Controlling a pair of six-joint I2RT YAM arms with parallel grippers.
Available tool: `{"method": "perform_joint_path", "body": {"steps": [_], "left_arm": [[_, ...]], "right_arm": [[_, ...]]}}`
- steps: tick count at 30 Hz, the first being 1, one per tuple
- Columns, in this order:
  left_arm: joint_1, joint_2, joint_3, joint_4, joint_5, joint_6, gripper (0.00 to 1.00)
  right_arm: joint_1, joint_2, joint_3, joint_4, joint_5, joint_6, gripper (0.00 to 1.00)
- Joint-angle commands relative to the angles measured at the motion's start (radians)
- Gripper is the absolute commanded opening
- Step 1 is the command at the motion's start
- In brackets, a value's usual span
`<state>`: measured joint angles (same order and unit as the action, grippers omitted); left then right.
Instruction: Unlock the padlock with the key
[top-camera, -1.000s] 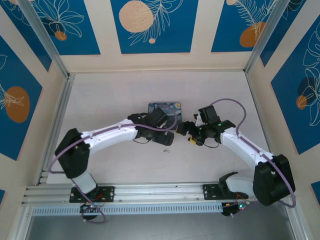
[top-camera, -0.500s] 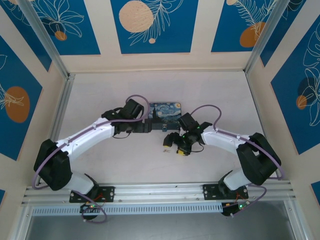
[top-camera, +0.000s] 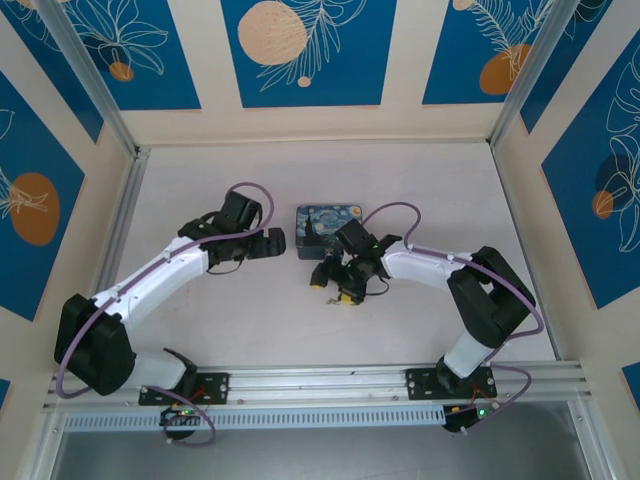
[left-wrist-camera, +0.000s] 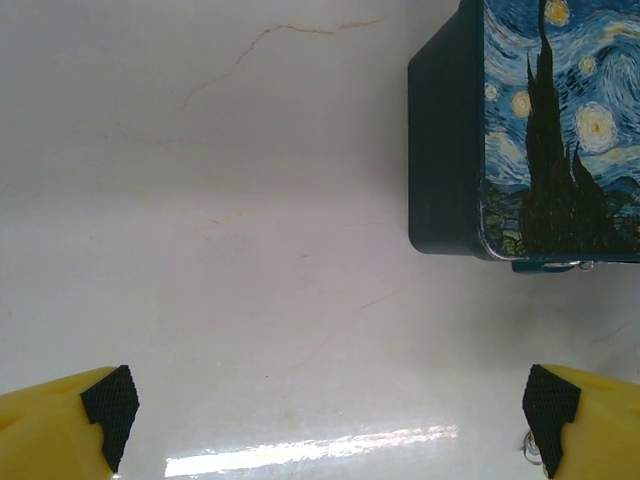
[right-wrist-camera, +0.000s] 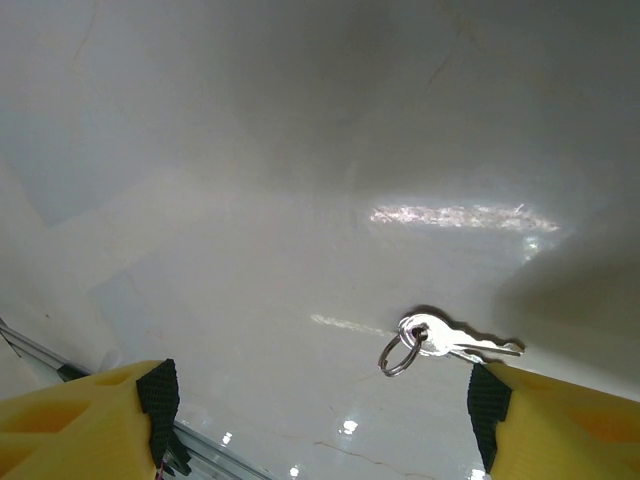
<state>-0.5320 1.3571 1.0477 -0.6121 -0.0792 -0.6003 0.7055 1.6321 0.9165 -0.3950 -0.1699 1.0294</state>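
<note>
Right arm (top-camera: 425, 262) now farther left, wide jaws seemingly just above key (right-wrist-camera: 447, 346).

The painted box (left-wrist-camera: 520, 130) runs off the left wrist view's corner. Only a sliver of padlock (left-wrist-camera: 548, 266) peeks past its edge.

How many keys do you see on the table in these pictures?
1. The key lies flat on the table, just ahead of the open right hand. Another key stacked beneath it may be hidden.
</note>
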Motion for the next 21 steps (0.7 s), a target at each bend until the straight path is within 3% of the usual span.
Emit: {"method": "perform_joint_path", "body": {"steps": [1,12,21], "left_arm": [[0.015,-0.025,-0.013,0.002,0.024,0.015,1.00],[0.025,-0.023,-0.005,0.001,0.033,0.030,1.00],[0.025,-0.021,-0.004,0.002,0.035,0.027,1.00]], "right_arm": [[0.015,0.000,0.004,-0.031,0.015,0.031,0.79],[0.010,-0.005,-0.046,-0.023,0.046,0.038,0.79],[-0.017,0.042,0.016,-0.032,0.041,0.003,0.79]]}}
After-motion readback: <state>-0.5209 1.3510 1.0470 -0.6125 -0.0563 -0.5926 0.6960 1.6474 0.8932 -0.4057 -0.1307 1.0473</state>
